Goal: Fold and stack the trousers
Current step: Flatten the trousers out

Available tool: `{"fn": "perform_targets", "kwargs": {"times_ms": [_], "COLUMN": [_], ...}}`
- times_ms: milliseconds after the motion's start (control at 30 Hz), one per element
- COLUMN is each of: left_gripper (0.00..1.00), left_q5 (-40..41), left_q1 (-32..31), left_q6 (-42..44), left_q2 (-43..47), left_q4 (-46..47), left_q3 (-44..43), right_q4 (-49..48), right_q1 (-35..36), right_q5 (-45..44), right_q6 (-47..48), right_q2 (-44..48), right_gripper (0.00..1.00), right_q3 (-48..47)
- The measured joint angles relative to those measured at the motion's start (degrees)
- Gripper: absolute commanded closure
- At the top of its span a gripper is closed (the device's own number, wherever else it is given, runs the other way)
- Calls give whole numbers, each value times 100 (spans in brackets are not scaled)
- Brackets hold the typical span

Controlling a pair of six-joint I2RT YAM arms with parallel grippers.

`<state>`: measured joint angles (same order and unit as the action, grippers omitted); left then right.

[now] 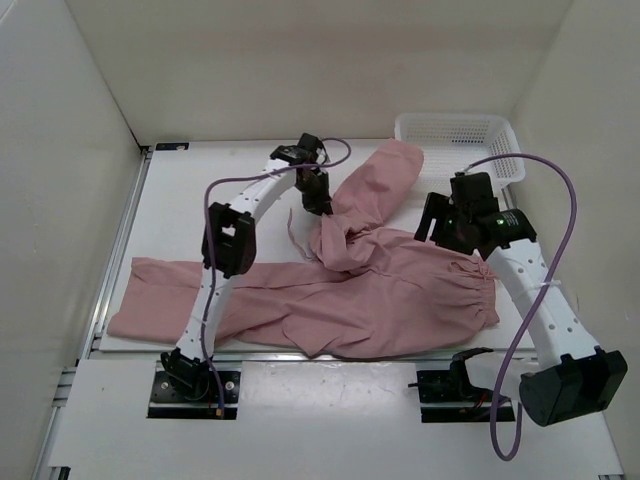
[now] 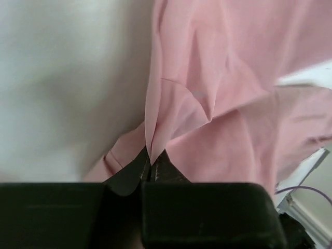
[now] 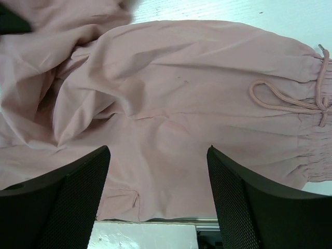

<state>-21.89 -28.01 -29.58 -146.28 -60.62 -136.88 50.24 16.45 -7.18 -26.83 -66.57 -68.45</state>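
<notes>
1. Left gripper (image 2: 150, 167): we see its fingers (image 2: 129, 174) clenched on a raised ridge of the trousers (image 1: 400, 290). The cloth comes straight out from between the tips.
2. Right gripper (image 3: 158, 153): its fingers (image 3: 78, 187) are spread wide with nothing between them. It hovers over the seat area, just left of the waistband (image 3: 316, 104) and the drawstring (image 3: 280, 98).
3. Where the trousers are: spread across the middle of the table (image 1: 240, 165), between the two arms. The left grip sits near the crotch, where the far leg (image 1: 385, 180) starts.
4. Long axis: we read it as left to right. The waistband is at the right end and the near leg (image 1: 160, 295) runs out flat to the left, cuff at the far left end.
5. The far leg breaks off that axis. It angles away to the far right, and its end lies close to the white basket (image 1: 460, 135); we can't tell whether it touches.
6. Progress, our call: early. The legs are splayed apart rather than laid on each other, the cloth is bunched at the middle, and we see no clean fold.
7. Left to do, our call: bring the far leg onto the near one, fold along the length, then stack.
</notes>
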Motion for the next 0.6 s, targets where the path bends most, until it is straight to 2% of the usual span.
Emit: {"fn": "perform_targets", "kwargs": {"times_ms": [167, 200, 233, 267, 300, 333, 367, 433, 467, 500, 533, 600], "left_gripper": [90, 85, 77, 54, 39, 26, 23, 23, 26, 31, 41, 51], "left_q5": [264, 341, 422, 514, 614, 691, 763, 844, 885, 916, 953, 1088], "left_q1": [623, 835, 1025, 1226, 1384, 1488, 1528, 1504, 1497, 1486, 1486, 1556], "left_q6": [-136, -138, -129, -87, -7, 39, 98, 155, 184, 219, 247, 278], "left_q2": [2004, 2503, 2968, 3401, 3797, 4116, 4343, 4483, 4413, 4282, 4142, 3939], "left_q4": [361, 474, 546, 629, 713, 717, 708, 640, 605, 511, 457, 321], "left_q3": [1670, 2028, 2371, 2723, 3093, 3421, 3722, 4135, 4247, 4275, 4275, 4197], "right_q4": [22, 22, 17, 15, 11, -2, -28, -79, -90, -111, -116, -116], "right_q1": [-214, -254, -284, -319, -341, -361, -367, -380, -398, -402, -409, -413], "right_q5": [0, 7, 9, 9, 24, 39, 52, 105, 136, 144, 155, 162], "right_q6": [26, 31, 33, 39, 42, 46, 46, 48, 48, 48, 52, 68], "right_q2": [107, 111, 111, 105, 96, 85, 76, 35, -2, -39, -81, -142], "right_gripper": [20, 20, 20, 20, 20, 20, 20, 20, 20, 20, 20, 20], "right_q3": [127, 155, 192, 236, 275, 326, 378, 468, 503, 535, 560, 577]}}
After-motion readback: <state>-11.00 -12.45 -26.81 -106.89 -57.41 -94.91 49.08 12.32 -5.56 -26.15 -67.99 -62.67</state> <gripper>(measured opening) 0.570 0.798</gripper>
